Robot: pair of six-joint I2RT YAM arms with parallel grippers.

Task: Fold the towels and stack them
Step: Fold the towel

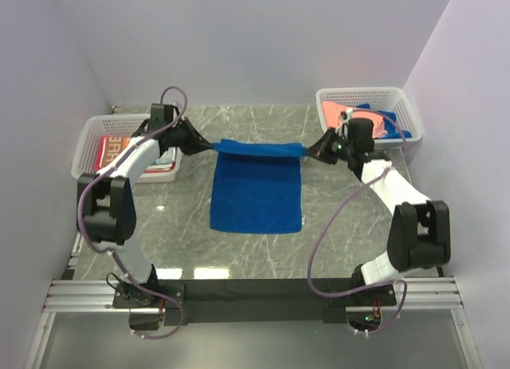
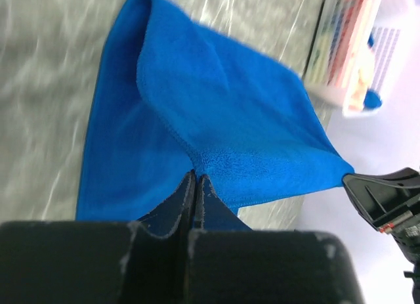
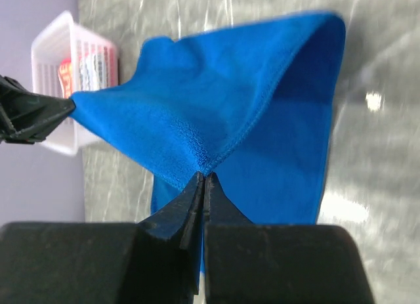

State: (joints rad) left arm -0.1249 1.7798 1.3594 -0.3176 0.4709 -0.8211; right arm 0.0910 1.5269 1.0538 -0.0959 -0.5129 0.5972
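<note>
The left pincer [image 1: 209, 147] is clenching the far-left corner of the blue towel [image 1: 256, 195], its 2 jaws pressing together with the hem pinched between the tips. The right pincer [image 1: 309, 152] is grasping the far-right corner the same way, jaws closing tight on the stitched edge.

Between the 2 pincers the towel's far edge is stretching taut in a nearly straight line, raised off the table [image 1: 159, 217]. A narrow strip is showing along that edge as a lighter band. From there the cloth is sloping down toward the far side and folding back under toward the near side, and its near edge is lying on the marble-patterned table about midway between the arms. In each wrist view the cloth is fanning out from the closed tips, and the opposite pincer is showing at the other corner.

The left basket [image 1: 89, 146] is sitting at the table's far-left edge, just beside the left arm, and is holding the printed towel [image 1: 115, 150], orange-red with block letters. The right basket [image 1: 362, 92] is sitting at the far-right corner, behind the right wrist, and is holding the peach towel [image 1: 336, 114] with a blue cloth [image 1: 394, 128] beside it.
</note>
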